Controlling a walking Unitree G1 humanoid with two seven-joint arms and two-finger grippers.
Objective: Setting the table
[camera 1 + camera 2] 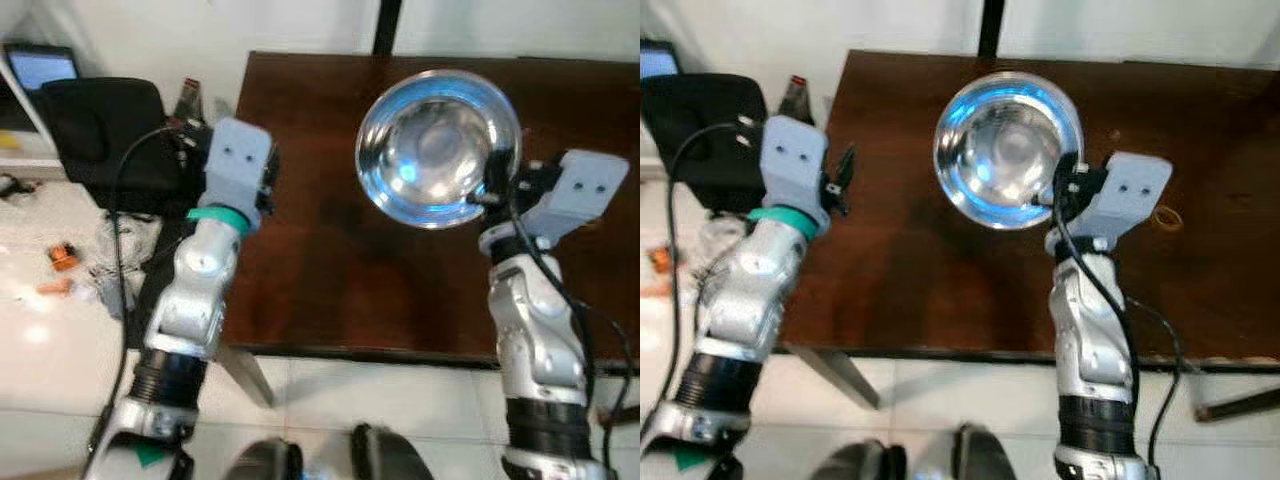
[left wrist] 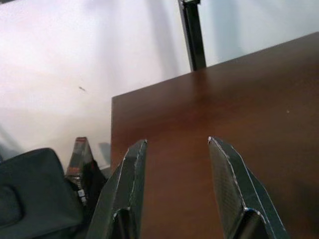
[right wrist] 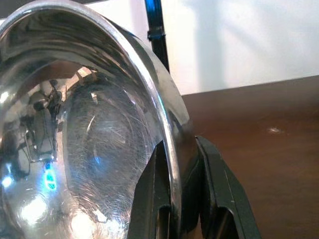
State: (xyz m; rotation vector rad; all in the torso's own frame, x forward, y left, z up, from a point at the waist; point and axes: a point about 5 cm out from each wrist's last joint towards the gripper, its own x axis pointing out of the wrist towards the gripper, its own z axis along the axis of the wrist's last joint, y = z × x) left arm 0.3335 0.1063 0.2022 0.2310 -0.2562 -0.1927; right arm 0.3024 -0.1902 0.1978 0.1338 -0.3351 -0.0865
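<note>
One shiny metal bowl (image 1: 438, 148) is what I am working with right now. My right gripper (image 3: 180, 199) pinches the bowl's rim, one finger inside and one outside, and holds the bowl up above the dark brown table (image 1: 330, 260). The bowl is tipped, so I can look right into it from the head camera. It sits over the far middle part of the table, not touching the wood as far as I can tell. My left gripper (image 2: 177, 174) is holding nothing, its two fingers spread apart, and it hangs over the table's left edge. Off to the left of the table I see a black chair (image 1: 100, 125) and a small bottle (image 1: 188, 100) on the floor side. I think I am in the carrying step: the bowl is picked up but not yet set down. Next I need to lower the bowl slowly, turn it flat so its bottom faces the wood, and only then let go. If I let go while it is tipped, it could roll or clatter.
</note>
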